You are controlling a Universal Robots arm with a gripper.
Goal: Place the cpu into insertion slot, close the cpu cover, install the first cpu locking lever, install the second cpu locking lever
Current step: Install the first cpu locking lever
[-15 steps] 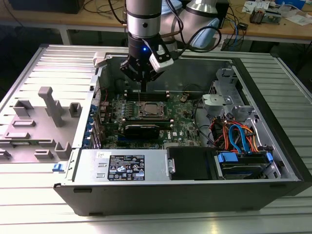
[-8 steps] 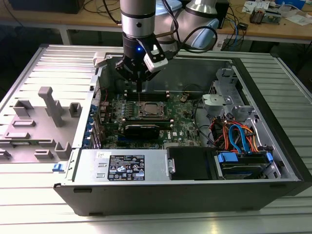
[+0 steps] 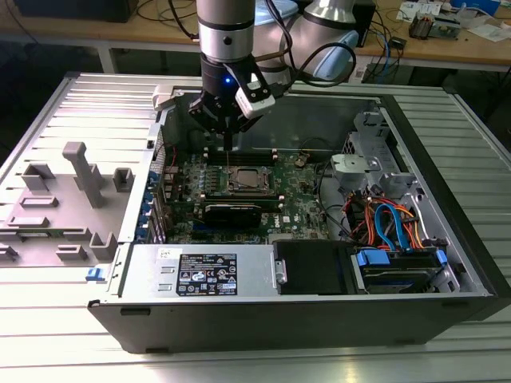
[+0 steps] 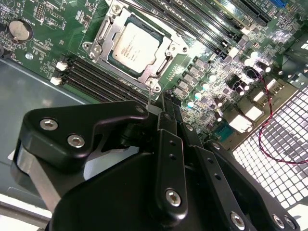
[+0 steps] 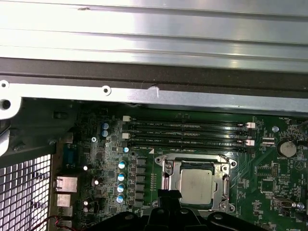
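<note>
Fingers (image 4: 168,120), black and pressed together, hang near the square silver-topped cpu (image 4: 132,45).

Matt grey metal cpu (image 4: 133,46), glossy green mobo (image 4: 45,50)

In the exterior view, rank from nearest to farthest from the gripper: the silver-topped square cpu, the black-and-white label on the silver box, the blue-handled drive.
1. cpu, close by the gripper.
2. label, on the near silver box.
3. drive, at the exterior view's right.
</note>
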